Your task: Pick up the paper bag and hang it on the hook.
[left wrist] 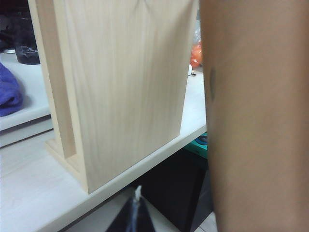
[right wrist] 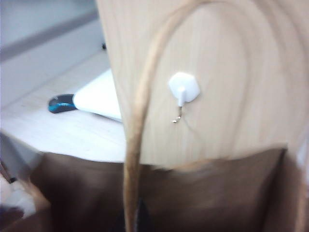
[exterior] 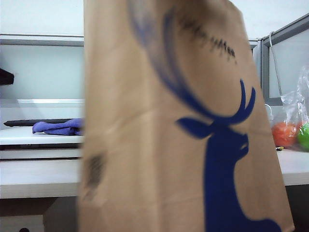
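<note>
Your right gripper (right wrist: 140,220), clamped on the paper bag's (right wrist: 159,193) handle (right wrist: 140,121), faces the hook (right wrist: 181,99) just beyond the loop. Your left gripper (left wrist: 135,215), pinched shut and empty, sits beside the wooden board (left wrist: 125,82), farther off.

purple cloth (exterior: 57,127): lying on raised white shelf (exterior: 29,136) | clear plastic bag (exterior: 295,118): on worktop (exterior: 36,178), holding orange and green fruit | black-and-blue object (right wrist: 61,103): on worktop beside white item

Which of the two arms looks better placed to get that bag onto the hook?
The right. Its end effector holds the paper bag by a handle, facing the hook on the wooden board. The left end effector is empty, off the table edge.
</note>
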Robot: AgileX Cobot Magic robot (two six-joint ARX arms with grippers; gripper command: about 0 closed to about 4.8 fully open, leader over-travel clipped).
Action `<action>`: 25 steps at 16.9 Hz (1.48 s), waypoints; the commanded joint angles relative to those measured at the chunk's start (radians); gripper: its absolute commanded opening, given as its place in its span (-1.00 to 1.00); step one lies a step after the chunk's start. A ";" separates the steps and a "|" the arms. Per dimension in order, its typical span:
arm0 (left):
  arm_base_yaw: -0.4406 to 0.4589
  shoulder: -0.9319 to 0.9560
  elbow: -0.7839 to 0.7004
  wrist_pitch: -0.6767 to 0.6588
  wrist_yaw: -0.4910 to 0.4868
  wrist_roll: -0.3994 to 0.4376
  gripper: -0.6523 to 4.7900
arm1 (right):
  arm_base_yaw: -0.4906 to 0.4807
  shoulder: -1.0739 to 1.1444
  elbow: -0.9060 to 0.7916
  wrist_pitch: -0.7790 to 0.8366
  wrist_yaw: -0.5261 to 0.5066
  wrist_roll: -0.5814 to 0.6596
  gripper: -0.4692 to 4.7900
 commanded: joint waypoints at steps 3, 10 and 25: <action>0.000 0.000 0.001 0.012 0.002 0.004 -0.78 | -0.014 0.175 0.007 0.248 -0.005 0.001 -0.84; 0.000 0.000 0.001 0.012 0.002 0.004 -0.78 | -0.051 0.356 0.011 0.442 -0.065 0.005 -0.84; 0.000 0.000 0.001 0.012 0.003 0.004 -0.78 | -0.158 0.564 0.056 0.517 -0.210 0.083 -0.84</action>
